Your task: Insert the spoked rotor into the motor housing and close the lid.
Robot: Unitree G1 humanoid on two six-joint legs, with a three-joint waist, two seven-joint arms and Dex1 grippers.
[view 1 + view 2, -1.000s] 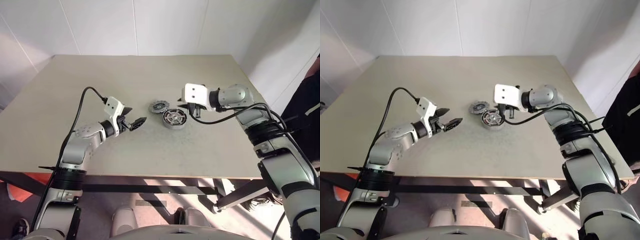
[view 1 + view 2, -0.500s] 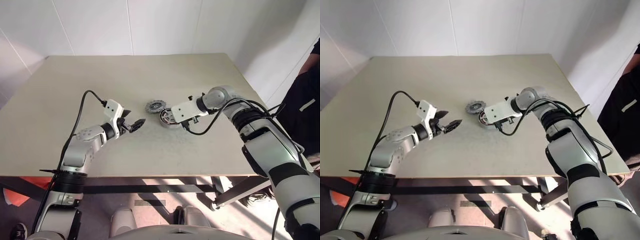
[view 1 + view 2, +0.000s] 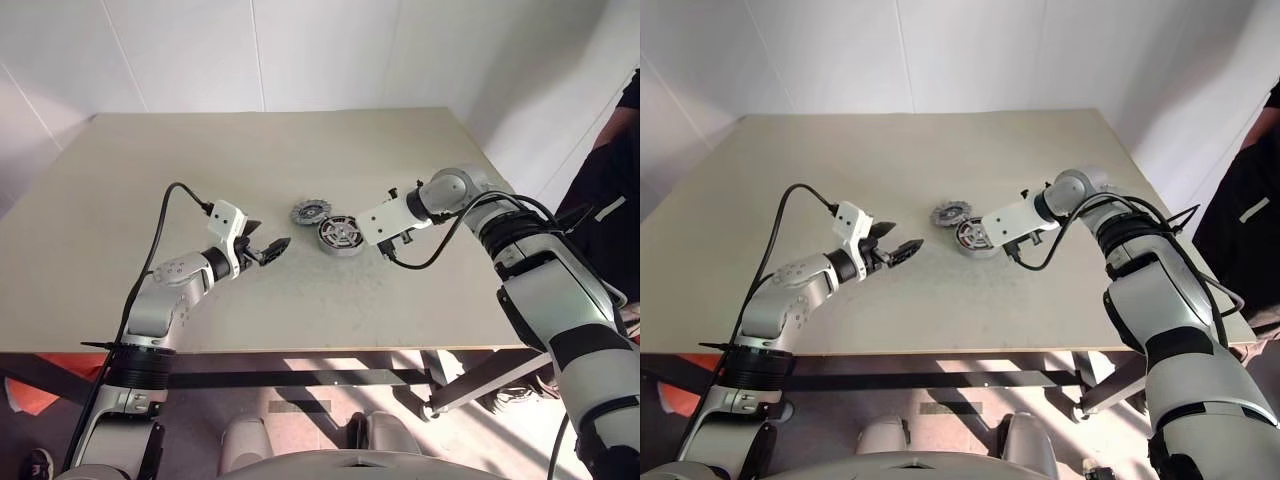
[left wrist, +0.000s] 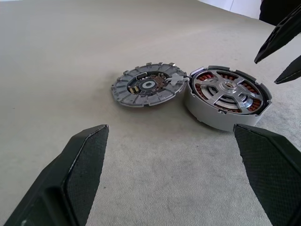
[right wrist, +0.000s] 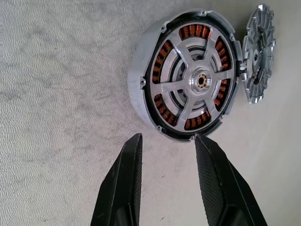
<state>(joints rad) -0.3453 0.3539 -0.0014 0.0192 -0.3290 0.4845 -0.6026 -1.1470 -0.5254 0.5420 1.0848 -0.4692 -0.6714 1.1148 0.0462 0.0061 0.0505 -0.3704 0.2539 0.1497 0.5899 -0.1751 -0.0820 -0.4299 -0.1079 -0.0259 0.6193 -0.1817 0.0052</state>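
Fingers, right: the right gripper (image 5: 164,155) hangs pointing down just beside the motor housing, its two black fingers (image 5: 123,183) part-open and holding nothing, tips a little short of the housing's rim.
Fingers, left: the left gripper (image 3: 272,247) is spread wide and empty, aimed level across the bench toward the two discs, well short of them.
Motor housing: the motor housing (image 5: 188,84) lies flat near the middle of the bench, a grey-walled round shell with copper-red windings showing between silver spokes around a bright hub.
Spoked rotor: the spoked rotor (image 4: 226,92) appears already seated inside the housing, its pale arms crossing over the copper ring; whether it is fully home cannot be told.
Lid: the lid (image 4: 147,85), a flat grey ribbed disc with a dark centre, lies on the bench right against the housing's rim, on the robot's left of it and slightly farther back.
Bench: the pale bench (image 3: 300,150) carries both discs.
Bystander: a person in dark clothing (image 3: 610,190) stands at the bench's right edge.
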